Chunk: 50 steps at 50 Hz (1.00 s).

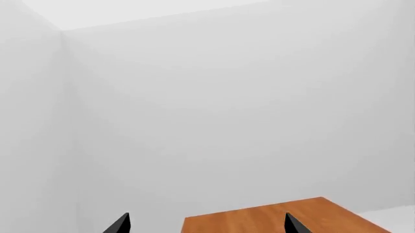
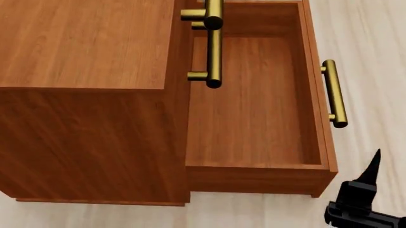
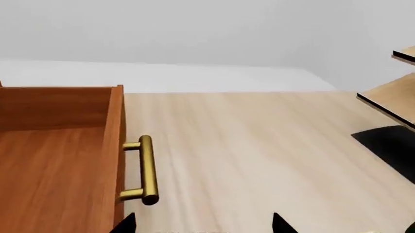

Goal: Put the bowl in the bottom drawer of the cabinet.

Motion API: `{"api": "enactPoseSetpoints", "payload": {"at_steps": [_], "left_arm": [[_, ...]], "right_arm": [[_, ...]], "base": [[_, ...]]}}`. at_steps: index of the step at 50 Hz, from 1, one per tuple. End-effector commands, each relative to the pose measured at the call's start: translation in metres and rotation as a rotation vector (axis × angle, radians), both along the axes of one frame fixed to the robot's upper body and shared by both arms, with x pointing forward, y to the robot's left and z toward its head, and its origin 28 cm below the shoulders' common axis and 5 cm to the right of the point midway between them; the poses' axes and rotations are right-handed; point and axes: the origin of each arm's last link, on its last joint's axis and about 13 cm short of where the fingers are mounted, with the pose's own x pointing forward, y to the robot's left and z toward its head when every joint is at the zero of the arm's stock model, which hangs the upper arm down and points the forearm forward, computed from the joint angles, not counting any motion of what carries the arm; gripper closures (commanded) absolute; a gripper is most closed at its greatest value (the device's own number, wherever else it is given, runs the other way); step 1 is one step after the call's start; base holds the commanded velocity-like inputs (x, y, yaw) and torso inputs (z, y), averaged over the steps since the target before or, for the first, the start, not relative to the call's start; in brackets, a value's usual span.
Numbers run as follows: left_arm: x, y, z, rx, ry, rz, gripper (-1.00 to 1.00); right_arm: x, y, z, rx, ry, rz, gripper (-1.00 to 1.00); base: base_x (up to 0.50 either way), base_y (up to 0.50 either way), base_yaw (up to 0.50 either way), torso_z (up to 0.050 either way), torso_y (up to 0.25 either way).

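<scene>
My right end effector (image 2: 374,164) sits nearest, low beside the front corner of the bottom drawer (image 2: 254,118). In its wrist view two dark fingertips stand well apart with only floor between them, so I read it as spread wide and holding nothing. My left end effector (image 1: 206,224) also shows two black tips set wide with nothing between them, above a flat slab of reddish wood that I take to be the cabinet (image 2: 82,52) top.

Just beyond my right end effector, the bottom drawer stands pulled far out from the cabinet front. That part of the job looks done. It is a shallow rectangular box of reddish-brown wood with straight grain, thin upright walls and a bare floor. The bowl is in no view, neither inside the drawer nor in either end effector, so I cannot say where it is. Fetching it and setting it in the drawer is, by my judgement, all still ahead.

On the drawer front, a brass bar handle (image 2: 334,92) stands off on two short posts, round and smooth with a dull metallic sheen. Further back, the upper handles (image 2: 214,42) of the same make jut over the drawer's inner end. The pale plank floor (image 3: 246,141) runs beyond the drawer to a plain white wall, with a pale wooden rack (image 3: 392,99) on a black base off to the side.
</scene>
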Motion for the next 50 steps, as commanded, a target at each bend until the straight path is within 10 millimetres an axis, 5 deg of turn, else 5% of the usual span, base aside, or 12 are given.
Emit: {"api": "enactPoseSetpoints", "payload": {"at_steps": [1, 18, 50], "left_arm": [[0.0, 0.0, 0.0, -0.003, -0.002, -0.006, -1.0], [0.001, -0.001, 0.0, -0.009, -0.01, -0.02, -1.0], [0.001, -0.001, 0.001, -0.01, -0.008, -0.037, -1.0]], "right_arm": [[-0.015, -0.012, 0.027, -0.039, 0.068, -0.039, -1.0], [-0.025, -0.032, 0.052, -0.063, 0.193, -0.086, -1.0], [-0.045, -0.089, 0.043, 0.071, 0.312, -0.257, -1.0]], "base": [[0.0, 0.0, 0.0, 0.0, 0.0], [0.0, 0.0, 0.0, 0.0, 0.0], [0.0, 0.0, 0.0, 0.0, 0.0]]}}
